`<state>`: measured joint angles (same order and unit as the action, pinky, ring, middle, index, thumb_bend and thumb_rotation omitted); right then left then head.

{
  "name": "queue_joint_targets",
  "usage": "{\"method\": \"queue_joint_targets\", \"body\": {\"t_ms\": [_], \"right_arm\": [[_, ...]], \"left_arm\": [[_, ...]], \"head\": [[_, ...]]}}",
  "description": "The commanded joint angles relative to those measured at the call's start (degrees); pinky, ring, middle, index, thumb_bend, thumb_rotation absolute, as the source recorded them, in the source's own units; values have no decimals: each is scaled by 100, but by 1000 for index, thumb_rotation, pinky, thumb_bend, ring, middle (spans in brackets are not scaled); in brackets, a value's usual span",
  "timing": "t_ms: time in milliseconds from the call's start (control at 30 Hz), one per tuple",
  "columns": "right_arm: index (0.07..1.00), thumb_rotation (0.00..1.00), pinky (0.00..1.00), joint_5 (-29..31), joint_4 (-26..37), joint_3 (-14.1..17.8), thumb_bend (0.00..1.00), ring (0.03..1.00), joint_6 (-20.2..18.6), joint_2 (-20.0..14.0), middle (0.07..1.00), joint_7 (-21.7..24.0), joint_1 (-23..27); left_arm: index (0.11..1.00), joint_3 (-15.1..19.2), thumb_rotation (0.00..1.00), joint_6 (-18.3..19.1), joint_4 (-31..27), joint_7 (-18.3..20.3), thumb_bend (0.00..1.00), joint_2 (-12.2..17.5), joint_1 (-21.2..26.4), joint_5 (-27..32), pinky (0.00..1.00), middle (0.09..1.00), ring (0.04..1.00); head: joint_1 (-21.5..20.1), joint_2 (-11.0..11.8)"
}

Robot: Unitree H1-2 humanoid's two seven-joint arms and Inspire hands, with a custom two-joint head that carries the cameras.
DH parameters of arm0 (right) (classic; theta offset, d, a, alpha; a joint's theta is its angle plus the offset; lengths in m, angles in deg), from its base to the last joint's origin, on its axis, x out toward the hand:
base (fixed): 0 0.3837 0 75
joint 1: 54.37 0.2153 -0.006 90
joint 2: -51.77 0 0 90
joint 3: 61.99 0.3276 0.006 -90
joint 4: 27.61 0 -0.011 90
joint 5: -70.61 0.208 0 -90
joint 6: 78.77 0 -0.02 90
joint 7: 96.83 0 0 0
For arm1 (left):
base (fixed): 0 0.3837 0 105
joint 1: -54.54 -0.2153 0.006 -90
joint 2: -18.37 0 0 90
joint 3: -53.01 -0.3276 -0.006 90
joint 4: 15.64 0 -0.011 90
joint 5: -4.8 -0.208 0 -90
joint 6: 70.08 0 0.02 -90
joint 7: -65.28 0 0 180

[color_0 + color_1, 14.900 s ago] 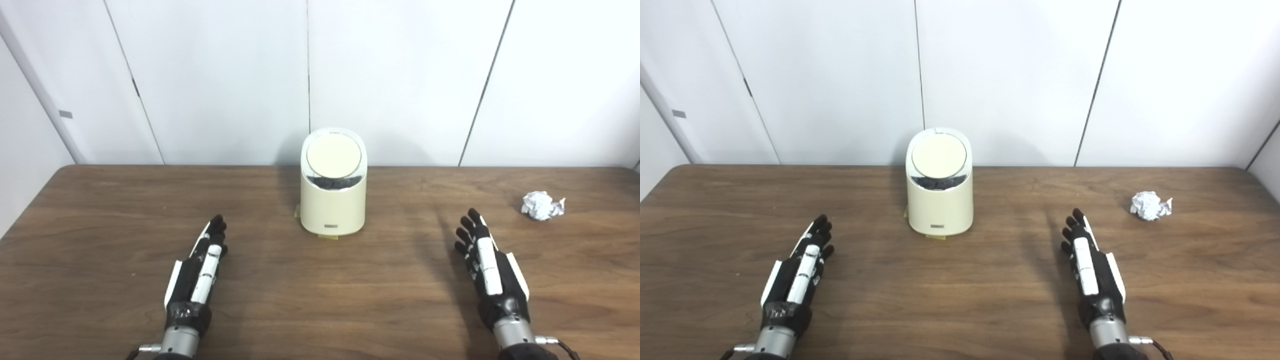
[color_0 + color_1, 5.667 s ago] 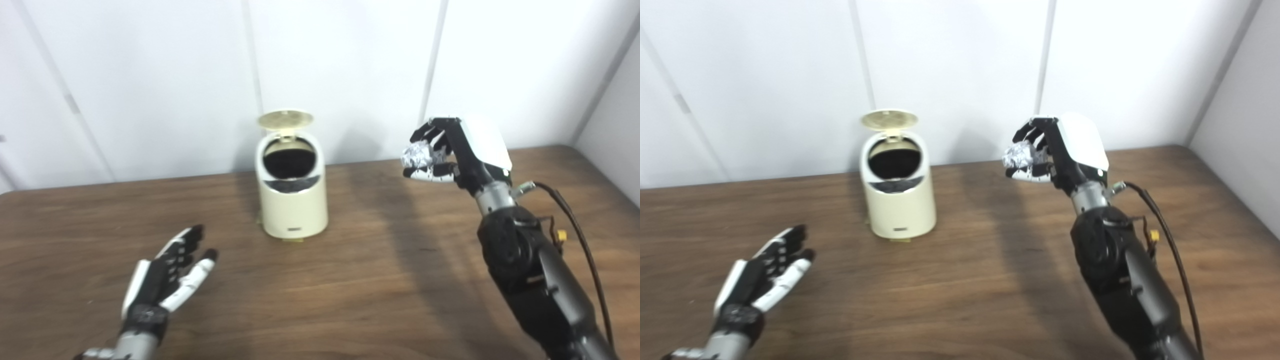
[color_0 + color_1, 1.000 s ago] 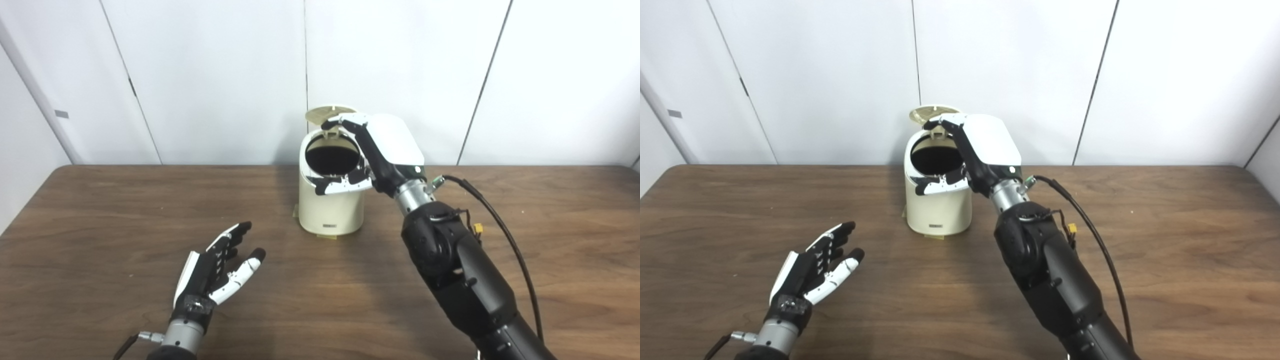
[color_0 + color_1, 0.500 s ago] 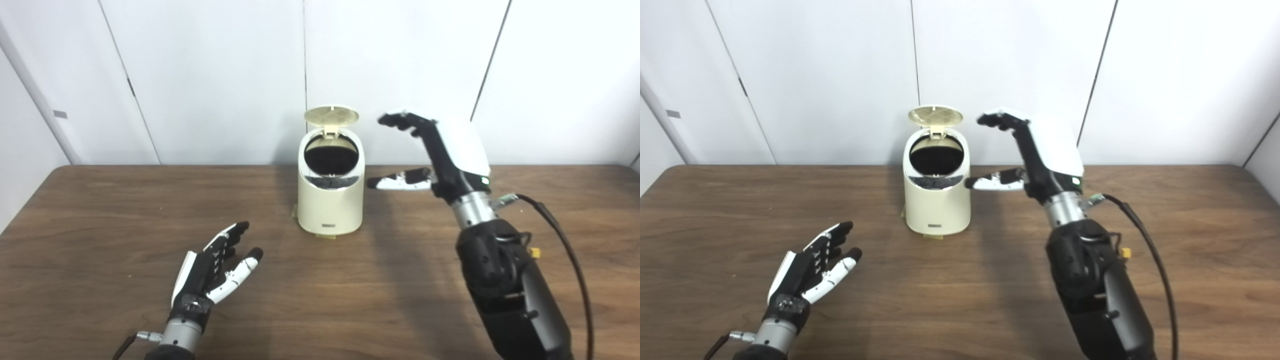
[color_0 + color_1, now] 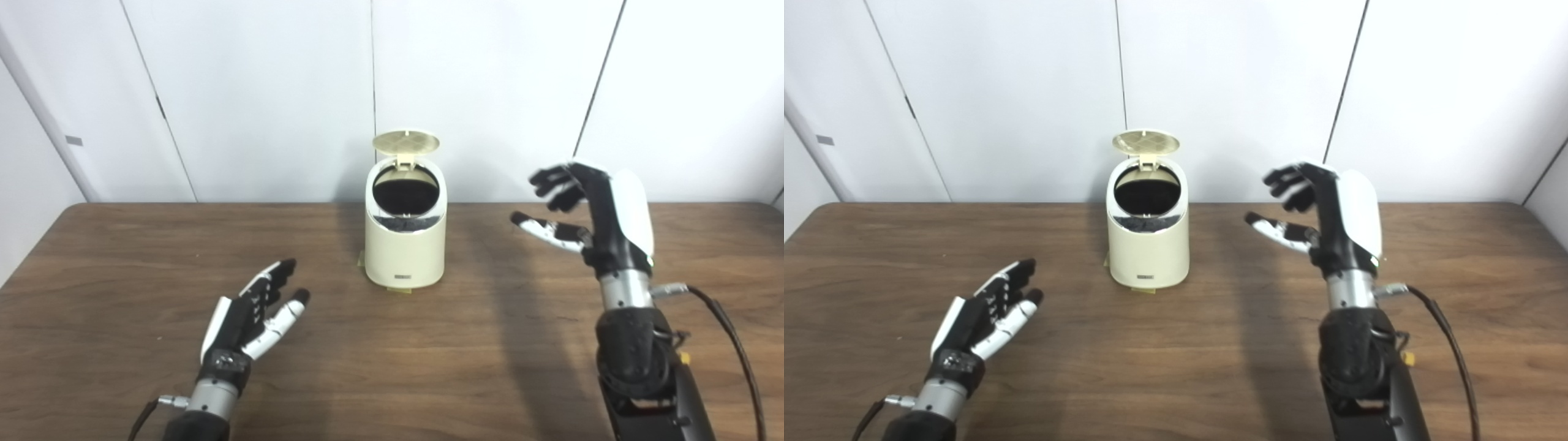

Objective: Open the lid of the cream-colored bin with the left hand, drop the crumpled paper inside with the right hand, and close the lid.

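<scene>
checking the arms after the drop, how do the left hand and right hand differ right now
The left hand lies low near the table, in front and to the left of the bin; the right hand is raised, to the bin's right. The left's fingers stretch forward, the right's curl loosely. Both are open and hold nothing.
</scene>
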<state>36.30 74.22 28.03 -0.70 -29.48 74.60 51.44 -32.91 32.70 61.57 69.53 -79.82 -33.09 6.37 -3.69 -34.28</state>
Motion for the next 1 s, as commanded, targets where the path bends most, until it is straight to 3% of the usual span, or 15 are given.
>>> {"method": "queue_joint_targets", "body": {"t_ms": [0, 133, 233, 333, 367, 433, 700, 833, 967], "right_arm": [[504, 0, 380, 451, 126, 195, 504, 429, -81, 101, 489, 32, 34], [511, 0, 460, 910, 128, 388, 520, 444, -329, 186, 485, 174, -191], [502, 5, 538, 1077, 102, 444, 527, 568, -478, 253, 487, 191, -424], [506, 7, 484, 1468, 126, 539, 525, 572, -549, 430, 484, 202, -662], [501, 77, 490, 1648, 106, 591, 520, 591, -513, 492, 573, 200, -724], [498, 134, 505, 1990, 101, 695, 512, 616, -468, 623, 658, 206, -853], [498, 154, 550, 2688, 47, 768, 506, 668, -334, 802, 718, 235, -1097], [498, 157, 592, 3153, -43, 838, 505, 697, -267, 899, 734, 263, -1082], [498, 154, 623, 3340, -169, 816, 504, 719, -65, 936, 750, 247, -1085]], "left_arm": [[929, 85, 428, 23, 17, -38, 489, -104, 500, 271, 927, 913, 928], [920, 107, 438, 106, 94, -113, 479, -159, 855, 254, 905, 902, 914], [902, -14, 453, -5, 152, -117, 465, -109, 1230, 94, 865, 885, 889], [888, -104, 439, -40, 205, -124, 485, -100, 1605, 31, 831, 875, 872], [881, -152, 439, -61, 225, -145, 487, -84, 1729, -68, 821, 868, 862], [861, -253, 443, -48, 248, -183, 496, -54, 2016, -275, 799, 846, 834], [848, -570, 444, -94, 660, -56, 492, 130, 3058, -598, 807, 840, 840], [824, -927, 491, -194, 924, -18, 504, 335, 3541, -1178, 812, 832, 840], [800, -1178, 483, -64, 1107, 199, 523, 473, 3935, -1456, 787, 813, 820]], "head": [[-4, -10], [-5, 0], [10, 0], [6, 5], [12, 12], [19, 16], [53, 41], [64, 73], [67, 98]]}}
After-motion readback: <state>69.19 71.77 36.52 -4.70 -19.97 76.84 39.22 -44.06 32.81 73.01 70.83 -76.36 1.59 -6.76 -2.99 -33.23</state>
